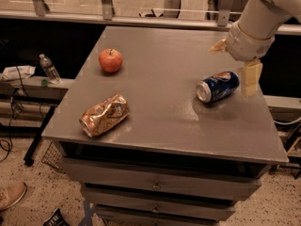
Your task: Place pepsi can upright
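Right now, nearest me, the crushed can (103,115) sits front left on the table (164,107), well clear. The pepsi can (217,86) lies on its side near the right edge. My gripper (233,65) hovers just behind it, fingers (250,78) spread, holding nothing. A glancing touch could roll the can off that edge, I'd judge. The apple (110,60) sits farthest back.

Pepsi can (217,86) lies on its side, rt part of grey table (155,126), silver top facing front-left. Gripper (231,69) hangs just behind it w/ fingers spread, one just beside can's base end. Apple (110,60) back left; crushed gold can (104,115) front left.
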Controlling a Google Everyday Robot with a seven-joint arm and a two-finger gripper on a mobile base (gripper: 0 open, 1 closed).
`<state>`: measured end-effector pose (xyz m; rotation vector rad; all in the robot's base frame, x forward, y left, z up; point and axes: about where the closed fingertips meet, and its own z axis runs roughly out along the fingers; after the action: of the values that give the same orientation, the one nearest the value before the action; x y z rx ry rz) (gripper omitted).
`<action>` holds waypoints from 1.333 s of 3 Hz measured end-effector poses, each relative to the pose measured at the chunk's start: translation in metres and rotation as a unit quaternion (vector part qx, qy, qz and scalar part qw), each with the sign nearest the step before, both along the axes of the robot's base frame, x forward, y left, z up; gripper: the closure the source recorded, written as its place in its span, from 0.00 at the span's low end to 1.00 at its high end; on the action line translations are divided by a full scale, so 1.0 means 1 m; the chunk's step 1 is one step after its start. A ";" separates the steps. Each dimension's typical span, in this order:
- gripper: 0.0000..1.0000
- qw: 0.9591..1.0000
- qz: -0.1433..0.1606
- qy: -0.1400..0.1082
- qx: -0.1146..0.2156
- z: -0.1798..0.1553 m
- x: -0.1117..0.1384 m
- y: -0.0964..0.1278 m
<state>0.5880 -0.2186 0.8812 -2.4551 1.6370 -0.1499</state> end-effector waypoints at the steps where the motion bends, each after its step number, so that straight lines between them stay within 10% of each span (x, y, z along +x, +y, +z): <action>1: 0.00 0.999 0.008 0.026 0.018 -0.011 0.005 -0.001; 3: 0.00 0.999 0.013 0.038 0.026 -0.019 0.009 0.001; 4: 0.18 0.998 0.008 0.044 0.032 -0.025 0.010 0.002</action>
<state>0.5981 -0.2169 0.8562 -2.4593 1.6286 0.0129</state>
